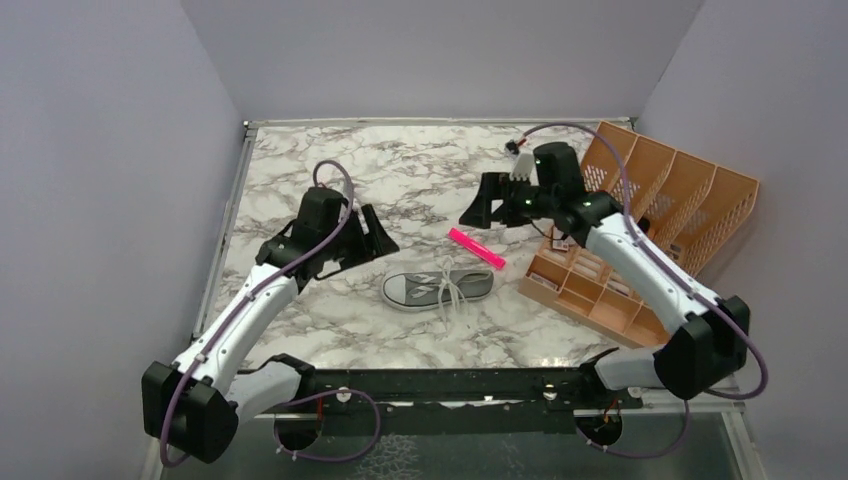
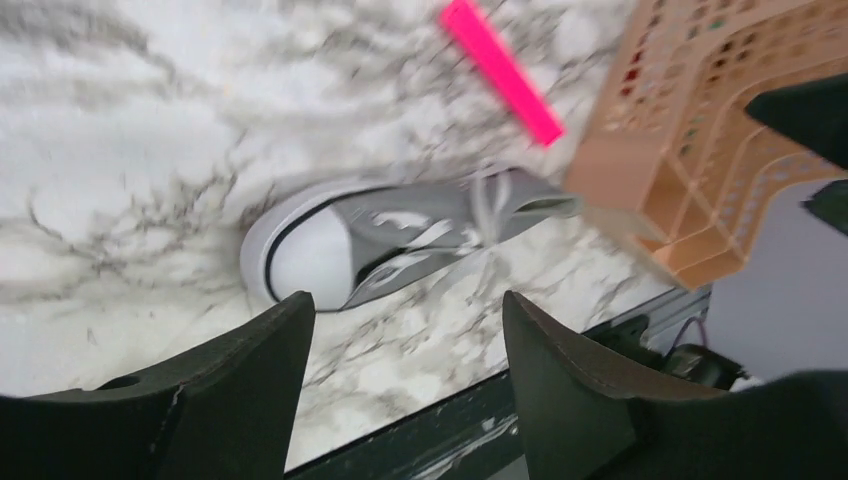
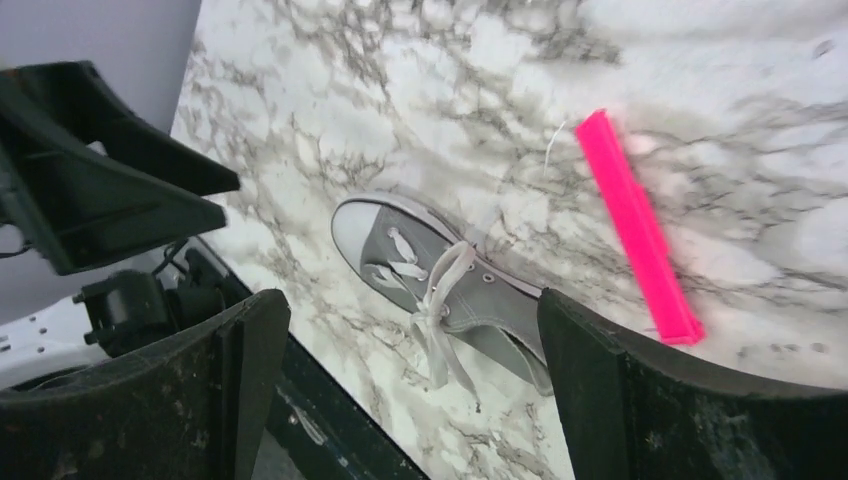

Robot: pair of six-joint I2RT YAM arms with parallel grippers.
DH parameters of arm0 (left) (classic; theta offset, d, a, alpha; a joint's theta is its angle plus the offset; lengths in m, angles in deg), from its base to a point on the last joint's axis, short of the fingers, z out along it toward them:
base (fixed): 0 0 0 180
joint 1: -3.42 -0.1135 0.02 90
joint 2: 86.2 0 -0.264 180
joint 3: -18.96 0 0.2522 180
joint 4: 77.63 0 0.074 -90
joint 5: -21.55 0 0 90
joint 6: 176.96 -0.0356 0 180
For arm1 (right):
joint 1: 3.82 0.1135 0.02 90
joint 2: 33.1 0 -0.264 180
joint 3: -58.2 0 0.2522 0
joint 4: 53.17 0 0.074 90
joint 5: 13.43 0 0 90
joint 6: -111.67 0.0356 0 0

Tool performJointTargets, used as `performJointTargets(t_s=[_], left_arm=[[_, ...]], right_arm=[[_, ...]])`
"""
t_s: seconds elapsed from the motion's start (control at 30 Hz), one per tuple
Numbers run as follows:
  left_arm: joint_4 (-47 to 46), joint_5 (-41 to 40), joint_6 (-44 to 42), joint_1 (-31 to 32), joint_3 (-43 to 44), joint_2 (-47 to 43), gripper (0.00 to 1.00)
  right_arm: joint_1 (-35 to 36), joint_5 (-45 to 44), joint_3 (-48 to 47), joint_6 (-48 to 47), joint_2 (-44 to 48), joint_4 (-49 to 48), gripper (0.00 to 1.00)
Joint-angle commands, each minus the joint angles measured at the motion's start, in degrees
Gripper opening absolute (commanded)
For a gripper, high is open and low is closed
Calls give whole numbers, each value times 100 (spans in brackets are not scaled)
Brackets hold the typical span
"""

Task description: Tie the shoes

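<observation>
The grey sneaker [image 1: 438, 287] lies on the marble table near the middle front, toe to the left, its white laces [image 1: 450, 292] knotted and trailing toward the front. It also shows in the left wrist view [image 2: 400, 235] and the right wrist view [image 3: 440, 285]. My left gripper [image 1: 375, 240] is open and empty, raised to the left of the toe. My right gripper [image 1: 482, 210] is open and empty, raised behind the shoe and the pink bar. Neither gripper touches the shoe.
A pink bar [image 1: 476, 249] lies just behind the shoe's heel. An orange mesh organiser [image 1: 640, 225] stands at the right, against the wall. The table's front edge with the black base rail [image 1: 450, 385] runs close in front of the shoe.
</observation>
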Motion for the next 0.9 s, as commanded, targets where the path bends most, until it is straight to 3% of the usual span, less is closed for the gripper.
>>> performJointTargets(t_s=[0.0,0.23,0.33,0.47,0.6,0.87], left_arm=[[490,-681,-496,-4,1230,-387,71],[490,-1441,-1664,-4,4233,-261,75],[238,-1832,-2362,-4,5393,-236,79],[-133,-2383,-2788,-4,6313,-312,87],[-569,-2699,-3002,-4,6450,-498,89],[-627,-2908,-3210,-4,6264,-644,91]], right_arm=[[6,-1466,-925,-522,636,1731,100],[6,-3113,-3017,-1117,1346,3070,99],[8,-3158,-4179,-1395,1581,3196,100],[8,-3110,-5834,-1478,1506,3315,100],[8,-2935,-6514,-1318,1397,3329,100],[8,-2920,-6361,-897,1559,3162,100]])
